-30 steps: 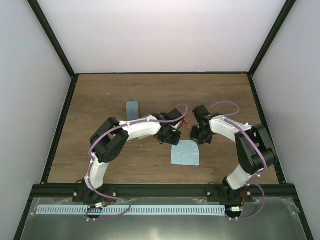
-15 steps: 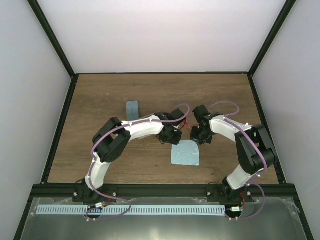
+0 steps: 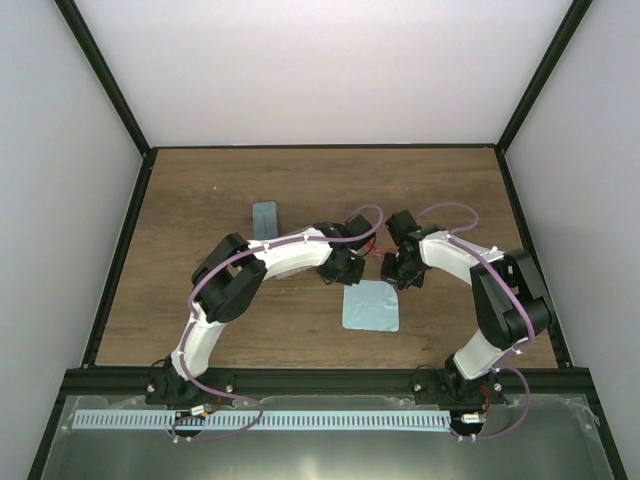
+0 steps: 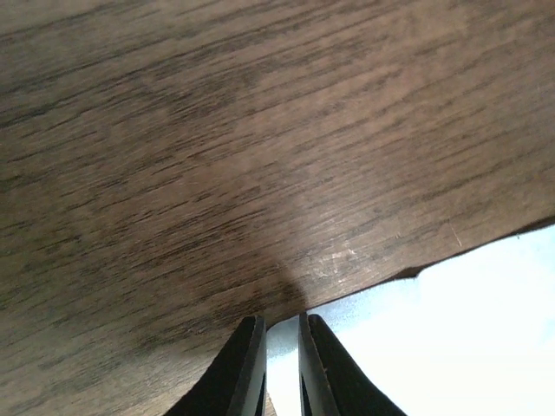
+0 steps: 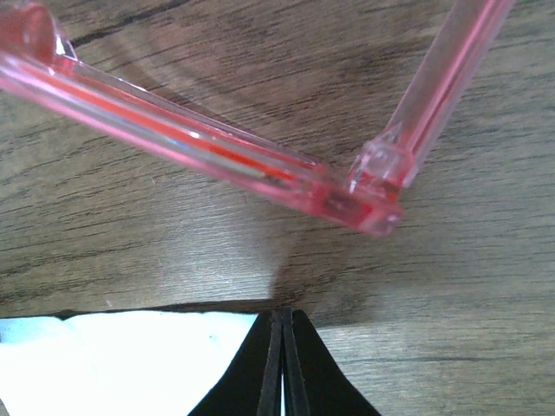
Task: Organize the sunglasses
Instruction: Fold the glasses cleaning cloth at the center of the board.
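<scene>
Red-pink, translucent, thin-framed plastic sunglasses (image 5: 217,154) lie on the brown wood-grain table (image 3: 200,190) between the two wrists, just beyond the far edge of the light-blue square cloth (image 3: 371,306). In the top view the cloth sits at 6 o'clock from them.

In the right wrist view, the black two-finger right gripper (image 5: 282,314) has its fingers pressed together with a corner of the light-blue cloth between them. The sunglasses lie at 12 o'clock from those tips, near but not touching. Their front bar runs on a slant from about 10 o'clock down to 4 o'clock. One slender arm is unfolded and leaves the hinge toward 1 o'clock, out of the top of the view. The hinge corner is the part nearest the tips, a little to their 1 o'clock.

The black two-finger left gripper (image 4: 279,321) is down at the cloth's edge too. Its fingers stand close together with a narrow slit between them, and pale cloth shows in that slit. Whether they actually pinch the fabric cannot be told. No part of the sunglasses shows in the left wrist view.

By this layout the right arm is the one facing the sunglasses. To take the front bar it would likely have to spread its fingers first, then turn them across that 10-to-4 slant. A grey-blue oblong case (image 3: 264,217) lies well apart at 9 o'clock from the sunglasses.
</scene>
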Controlling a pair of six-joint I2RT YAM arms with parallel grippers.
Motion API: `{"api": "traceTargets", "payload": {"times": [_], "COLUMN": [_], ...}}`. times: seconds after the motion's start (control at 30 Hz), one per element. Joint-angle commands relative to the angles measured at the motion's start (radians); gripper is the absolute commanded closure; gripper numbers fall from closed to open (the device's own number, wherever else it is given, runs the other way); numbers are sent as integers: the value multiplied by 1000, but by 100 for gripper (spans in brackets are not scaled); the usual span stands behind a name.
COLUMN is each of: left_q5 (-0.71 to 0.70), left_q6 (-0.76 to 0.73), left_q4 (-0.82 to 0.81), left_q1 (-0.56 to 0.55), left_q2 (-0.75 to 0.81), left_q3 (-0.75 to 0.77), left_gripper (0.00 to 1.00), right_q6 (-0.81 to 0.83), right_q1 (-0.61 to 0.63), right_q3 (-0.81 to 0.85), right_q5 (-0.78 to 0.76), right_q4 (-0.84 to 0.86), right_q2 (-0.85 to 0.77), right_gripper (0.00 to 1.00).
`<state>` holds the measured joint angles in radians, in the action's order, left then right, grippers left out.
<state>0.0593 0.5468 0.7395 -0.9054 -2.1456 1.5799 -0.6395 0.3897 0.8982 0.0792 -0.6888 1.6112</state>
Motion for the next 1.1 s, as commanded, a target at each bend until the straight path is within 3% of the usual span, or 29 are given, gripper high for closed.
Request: {"api": "traceTargets", "payload": {"times": [0.0,0.3,1.07], "left_q5": [7,97,77], "left_q6": [4,14,29], "left_q4": [24,-64,-101], "left_q1": [-7,-1,20], "left_q2": [-54,-1,140], "left_q3": [-41,-119,-124], "left_gripper": [92,96,96], "right_q6": [14,15,11], "right_q1": [11,11,11], "right_q3": [-1,4,-27], "right_q5": [-12,-11,22], "right_q4": [-8,-12,-5], "right_q2": [-25,-33,-89], "right_gripper": [99,99,99]}}
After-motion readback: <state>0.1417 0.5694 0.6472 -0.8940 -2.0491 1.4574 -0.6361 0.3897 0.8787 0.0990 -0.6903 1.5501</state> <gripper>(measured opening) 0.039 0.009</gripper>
